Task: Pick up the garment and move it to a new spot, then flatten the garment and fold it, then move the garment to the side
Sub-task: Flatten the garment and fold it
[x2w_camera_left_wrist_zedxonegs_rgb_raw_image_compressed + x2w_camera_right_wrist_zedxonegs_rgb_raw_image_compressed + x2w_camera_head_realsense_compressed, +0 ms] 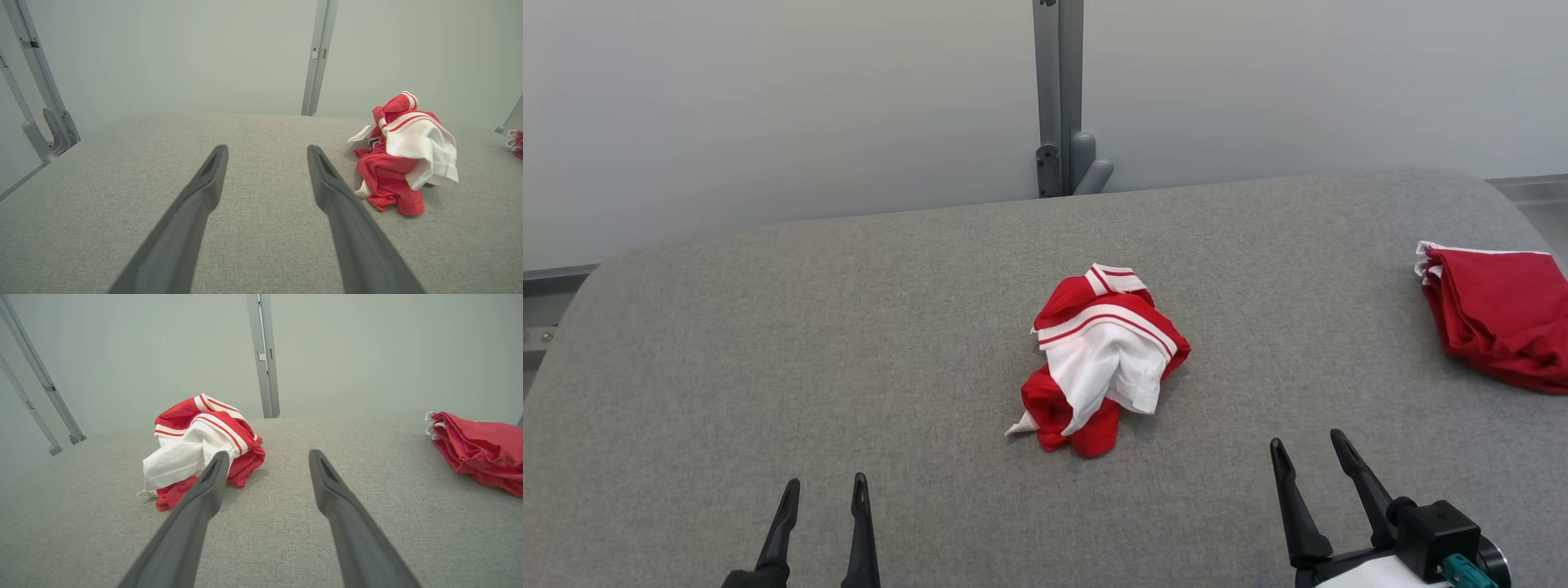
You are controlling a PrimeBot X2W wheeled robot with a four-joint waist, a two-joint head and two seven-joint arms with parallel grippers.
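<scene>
The table (768, 367), covered in grey cloth, curves away at its far left corner, and the whole left half lies bare; past that left edge the left wrist view picks up slanted metal rails (49, 118) with a bracket, set against the pale wall. The left fingers (861, 531) rise at the near left, spread wide with nothing between them; along them, in the left wrist view, the left fingers (204, 192) point over bare cloth toward the far edge, the garment off to their right. The garment (1107, 359) sits crumpled in the middle of the table, a red and white heap with striped trim, well apart from every edge and touching neither pair of fingers; the left wrist view shows its near-left side (404, 151), mostly red with a small dark print, while the right wrist view shows its white folds (200, 445) and striped bands. Behind it a grey upright post (1058, 98) stands at the far edge. The right fingers (1292, 506) stand at the near right, also spread wide and holding nothing; in the right wrist view the right fingers (331, 490) frame bare cloth, one tip overlapping the garment in the picture. A folded red pile (1499, 318) with white trim lies at the right edge; bare cloth separates it from the garment.
</scene>
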